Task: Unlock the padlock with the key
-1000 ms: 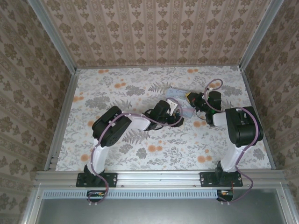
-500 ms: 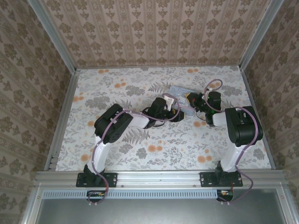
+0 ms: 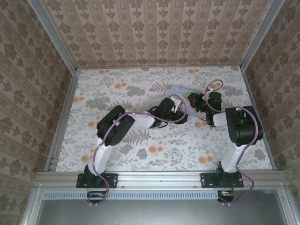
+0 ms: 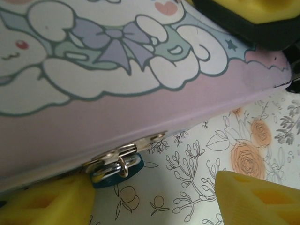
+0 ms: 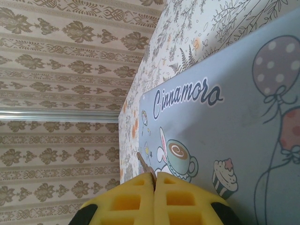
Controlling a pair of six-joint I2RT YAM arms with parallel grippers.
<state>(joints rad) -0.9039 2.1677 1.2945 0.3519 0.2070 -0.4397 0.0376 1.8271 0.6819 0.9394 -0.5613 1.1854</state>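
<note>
The small blue-green padlock [image 4: 114, 170] hangs from the silver hasp [image 4: 126, 151] on the edge of the cartoon-printed tin [image 4: 117, 93], resting on the floral tabletop. My left gripper [image 4: 154, 201] is open; one yellow fingertip [image 4: 47, 206] is right beside the padlock, the other [image 4: 258, 197] well off to the right. My right gripper [image 5: 154, 180] is shut on the thin brownish key [image 5: 144, 165], whose blade sticks out beyond the pads over the tin's lid [image 5: 225, 117]. From above, the left gripper [image 3: 177, 104] and right gripper [image 3: 193, 100] meet at the tin [image 3: 180, 90].
The floral table [image 3: 140, 154] is walled on three sides by patterned panels [image 3: 154, 33] with metal rails. A yellow and black finger of the right gripper [image 4: 248, 14] lies over the tin's far corner. Open floral surface stretches left and near of the tin.
The left arm has stretched farther away and to the right, bringing its gripper up against the tin's near edge. The right arm has stayed put, still shut.
</note>
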